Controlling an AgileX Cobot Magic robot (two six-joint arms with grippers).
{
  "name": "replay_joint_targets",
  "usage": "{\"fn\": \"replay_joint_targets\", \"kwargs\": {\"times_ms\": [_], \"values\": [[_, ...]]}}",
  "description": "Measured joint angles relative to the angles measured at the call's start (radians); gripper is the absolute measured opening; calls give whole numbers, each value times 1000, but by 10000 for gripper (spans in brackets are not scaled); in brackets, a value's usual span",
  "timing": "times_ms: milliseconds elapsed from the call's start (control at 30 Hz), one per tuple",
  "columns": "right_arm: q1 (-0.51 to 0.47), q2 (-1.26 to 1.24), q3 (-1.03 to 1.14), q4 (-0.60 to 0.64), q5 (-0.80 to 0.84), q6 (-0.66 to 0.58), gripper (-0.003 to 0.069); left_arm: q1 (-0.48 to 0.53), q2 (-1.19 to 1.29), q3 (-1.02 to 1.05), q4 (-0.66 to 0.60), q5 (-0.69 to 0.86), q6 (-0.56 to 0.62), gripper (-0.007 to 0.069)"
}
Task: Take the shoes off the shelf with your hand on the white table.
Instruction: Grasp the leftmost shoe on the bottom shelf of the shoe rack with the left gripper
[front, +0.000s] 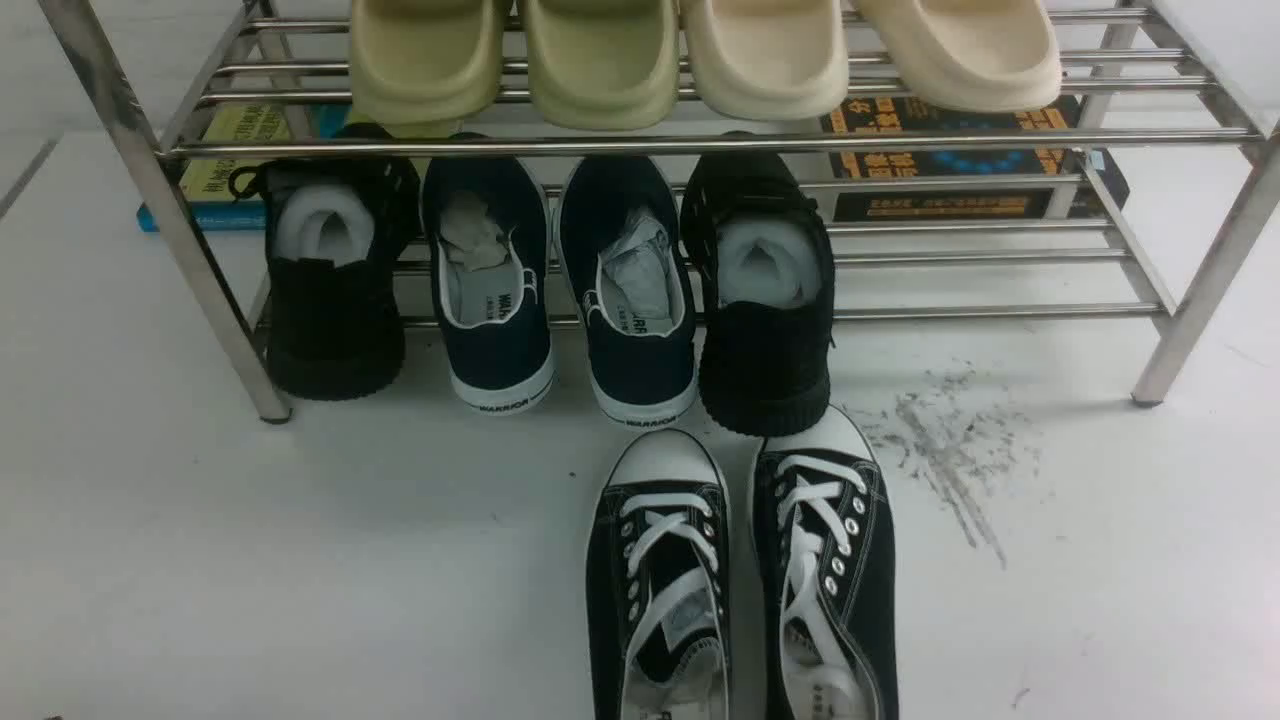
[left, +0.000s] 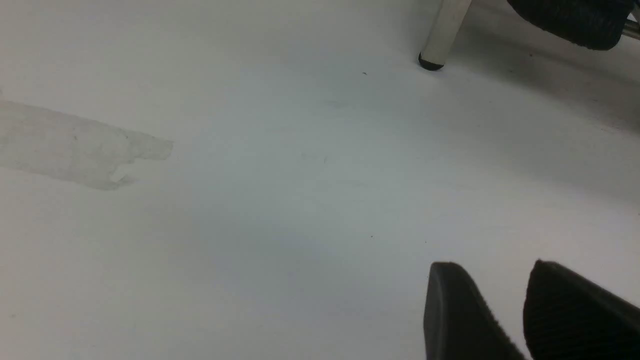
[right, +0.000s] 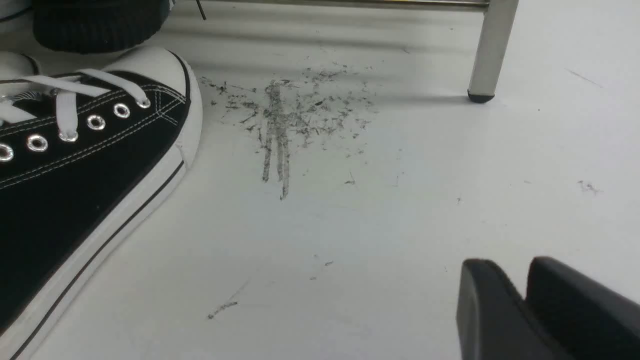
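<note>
The white desk (front: 200, 560) fills most of what I see, and the steel shelf (front: 700, 143) stands on it at 12 o'clock in the front view. My left jaws (left: 500, 300) hang low over bare desk near a shelf leg. Their tips are a little apart, holding and touching nothing. My right jaws (right: 522, 285) are slightly open, also empty, above the desk near the grey scuff marks (right: 280, 125).

The shoes (front: 636, 365) lie side by side on the lower tier, at 11 o'clock from the lace-up sneakers (front: 830, 560) on the desk. Their heels face me and reach past the front rail. They are navy canvas with white soles stamped WARRIOR at the heel, white lining and crumpled paper inside. One of the black knit sneakers (front: 330, 320) sits just beside them at 9 o'clock, the other at 3 o'clock.
</note>
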Motion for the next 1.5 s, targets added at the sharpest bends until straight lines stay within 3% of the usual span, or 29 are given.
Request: {"fn": "replay_joint_targets", "kwargs": {"times_ms": [1367,1500], "values": [[0,0,0,0,0,0,192,0,0,0,24,-1,0,239],[0,0,0,0,0,0,197,0,0,0,-23,-4,-58,239]]}}
